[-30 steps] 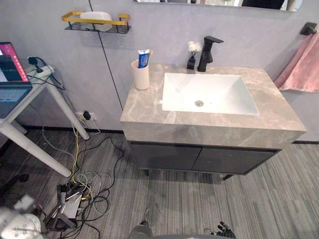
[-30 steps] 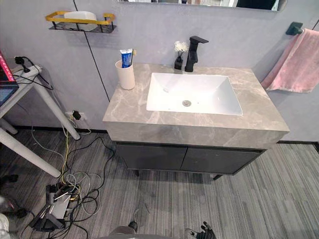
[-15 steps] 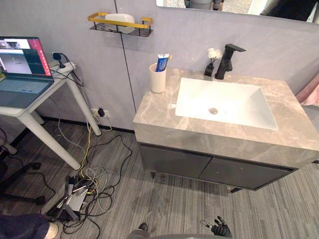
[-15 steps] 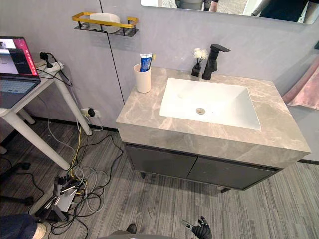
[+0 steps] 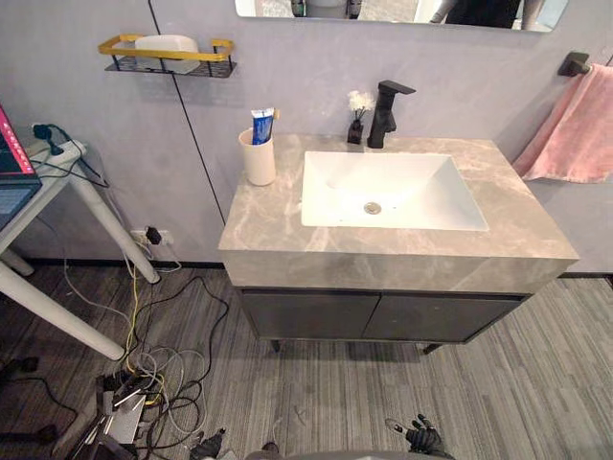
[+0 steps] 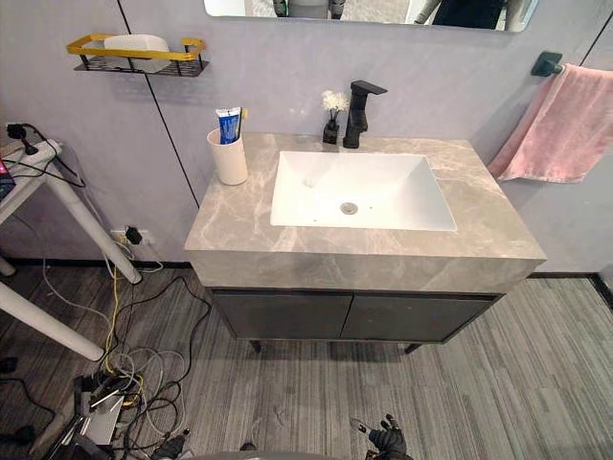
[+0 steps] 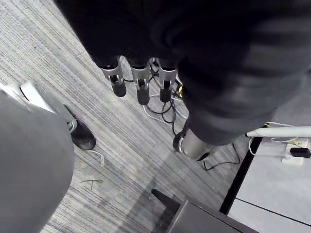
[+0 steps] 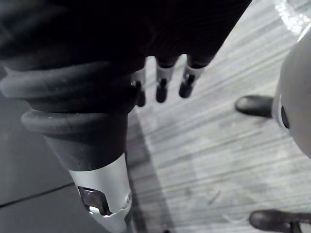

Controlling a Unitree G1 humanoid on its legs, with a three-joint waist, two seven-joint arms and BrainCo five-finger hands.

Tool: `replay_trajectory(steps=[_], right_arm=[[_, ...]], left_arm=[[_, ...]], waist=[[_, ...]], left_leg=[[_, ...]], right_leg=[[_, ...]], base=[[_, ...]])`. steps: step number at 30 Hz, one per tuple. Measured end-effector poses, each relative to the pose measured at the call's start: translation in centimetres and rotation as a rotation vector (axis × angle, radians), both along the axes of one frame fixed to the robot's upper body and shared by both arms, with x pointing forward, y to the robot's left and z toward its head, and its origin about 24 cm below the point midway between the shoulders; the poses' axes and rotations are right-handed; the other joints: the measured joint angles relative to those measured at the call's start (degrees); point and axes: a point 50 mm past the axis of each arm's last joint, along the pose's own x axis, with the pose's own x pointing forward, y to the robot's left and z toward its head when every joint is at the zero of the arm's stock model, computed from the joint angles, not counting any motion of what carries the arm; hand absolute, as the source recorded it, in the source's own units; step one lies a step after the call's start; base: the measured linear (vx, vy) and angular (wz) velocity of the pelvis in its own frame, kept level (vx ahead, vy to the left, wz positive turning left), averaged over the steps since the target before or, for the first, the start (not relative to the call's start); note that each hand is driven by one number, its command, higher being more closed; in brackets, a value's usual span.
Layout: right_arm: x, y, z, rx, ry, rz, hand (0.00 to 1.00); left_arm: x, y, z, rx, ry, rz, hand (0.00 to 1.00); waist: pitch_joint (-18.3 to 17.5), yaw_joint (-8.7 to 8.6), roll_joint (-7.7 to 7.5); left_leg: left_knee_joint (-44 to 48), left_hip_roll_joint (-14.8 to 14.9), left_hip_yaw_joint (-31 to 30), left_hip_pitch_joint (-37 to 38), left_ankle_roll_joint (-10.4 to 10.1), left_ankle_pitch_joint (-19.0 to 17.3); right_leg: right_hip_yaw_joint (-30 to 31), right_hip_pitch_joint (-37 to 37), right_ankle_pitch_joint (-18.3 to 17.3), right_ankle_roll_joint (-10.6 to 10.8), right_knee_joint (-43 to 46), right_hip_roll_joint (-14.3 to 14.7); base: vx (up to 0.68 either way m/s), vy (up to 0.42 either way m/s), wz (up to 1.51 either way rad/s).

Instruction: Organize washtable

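1 grey stone desk (image 5: 268,222) stands against the wall, and the things on it are few. Sunk into it is 1 white sink (image 5: 426,187) with 1 drain at the bottom. Behind the sink, at the back edge, stands 1 black faucet (image 5: 385,113), upright, and just beside it on the left is 1 small dark vase of white flowers (image 5: 357,123). At the desk's back left corner stands 1 cream cup (image 5: 260,160), upright, with 1 blue-and-white toothpaste tube (image 5: 261,125) sticking out of it. Under the top are 2 dark cabinet doors (image 5: 383,316), both closed.

On the wall, 1 yellow-railed shelf (image 5: 192,56) to the left holds 1 white soap dish (image 5: 165,43). 1 pink towel (image 5: 575,129) hangs from 1 black hook (image 5: 573,63) on the right, and 1 mirror (image 5: 383,8) runs above the faucet.

Left of the washstand is 1 white side desk (image 5: 57,177) with the edge of 1 laptop (image 5: 11,163) on it, and a tangle of cables (image 5: 144,374) lies on the grey plank floor (image 5: 536,383) beneath.

Both hands hang low over the floor, well apart from the desk. The left hand (image 7: 141,86) has its fingers straight and relaxed and holds nothing. The right hand (image 5: 422,440) is likewise loose and straight-fingered, with nothing in it.
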Motion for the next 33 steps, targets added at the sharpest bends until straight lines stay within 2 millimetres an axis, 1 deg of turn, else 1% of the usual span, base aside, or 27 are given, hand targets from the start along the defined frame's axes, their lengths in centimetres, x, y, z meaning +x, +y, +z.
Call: replay_trajectory(steps=[6,10,11,15,16,20,23,26,29,33], right_arm=[[0.0,-0.3,-0.1,-0.006,0.013,0.005,0.00],[0.3,-0.3,-0.2,-0.007,0.021,0.022,0.00],[0.5,-0.3,-0.1,-0.009,0.016,0.024,0.00],[0.4,-0.5,-0.1,-0.014,0.017,0.024,0.00],[-1.1,-1.3,-0.6,-0.027,0.085,0.027,0.00],[-1.2,-1.4,-0.6,-0.027,0.085,0.025,0.00],[-1.3,-1.5,-0.6,-0.024,0.086,0.012,0.00],[-1.2,-1.5,-0.6,-0.023,0.083,0.011,0.00],[-1.2,-1.5,-0.6,-0.022,0.082,0.012,0.00],[-1.2,-1.6,-0.6,-0.023,0.083,0.003,0.00]], left_arm=[[-0.4,0.4,-0.1,0.006,0.018,-0.007,0.00],[-0.7,0.7,-0.2,0.011,0.036,-0.019,0.00],[-0.9,0.7,-0.3,0.010,0.045,-0.021,0.00],[-0.8,0.8,-0.3,0.015,0.049,-0.054,0.00],[-1.2,1.2,-0.3,0.028,0.069,-0.119,0.00],[-1.2,1.3,-0.3,0.029,0.069,-0.120,0.00],[-1.3,1.2,-0.4,0.027,0.077,-0.130,0.00],[-1.0,1.3,-0.3,0.050,0.091,-0.214,0.00],[-1.0,1.4,-0.4,0.067,0.109,-0.282,0.00],[-0.9,1.4,-0.4,0.084,0.130,-0.359,0.00]], waist=[[0.1,-0.32,-0.25],[0.4,-1.17,-0.75],[0.6,-1.51,-0.60],[1.0,-1.52,-0.50],[1.2,-3.01,-0.70],[1.2,-3.08,-0.73],[1.3,-3.09,-0.69],[1.2,-3.36,-0.68],[1.2,-4.56,-0.68],[1.2,-4.60,-0.59]], left_leg=[[-1.1,-0.2,0.7,0.2,0.1,0.0],[-1.2,-0.3,1.0,0.4,0.1,-0.1],[-1.2,-0.4,1.2,0.5,0.2,-0.2],[-1.1,-0.6,1.5,1.1,0.4,-0.7],[-1.3,-1.1,1.9,1.8,0.7,-0.9],[-1.2,-1.0,2.2,1.8,0.7,-0.9],[-1.2,-0.9,3.5,2.8,0.8,-1.5],[-1.1,-0.9,4.7,3.5,1.0,-1.8],[-1.1,-0.9,4.5,3.9,1.0,-1.8],[-1.1,-0.9,4.5,4.6,1.0,-1.7]], right_leg=[[1.4,-0.8,0.4,0.3,-0.5,-0.1],[1.5,-0.5,0.4,0.3,-0.9,-0.1],[1.6,-0.2,0.5,0.3,-1.1,-0.2],[2.0,0.2,0.5,0.3,-1.3,-0.2],[2.7,0.1,0.5,0.3,-1.3,-0.7],[2.9,0.1,0.5,0.3,-1.3,-0.7],[4.7,0.0,0.5,0.3,-1.2,-0.7],[6.1,0.1,0.5,0.3,-0.9,-0.8],[6.2,0.3,0.4,0.1,-0.2,-0.8],[6.8,0.4,0.1,-0.1,0.7,-0.9]], base=[[0.01,0.013,-0.11],[0.04,0.003,-0.01],[0.04,0.005,-0.07],[0.01,0.003,-0.04],[0.00,0.000,0.00],[0.00,0.000,-0.02],[0.00,0.005,-0.27],[0.01,0.013,-0.22],[0.00,0.003,-0.01],[-0.04,-0.001,-0.02]])
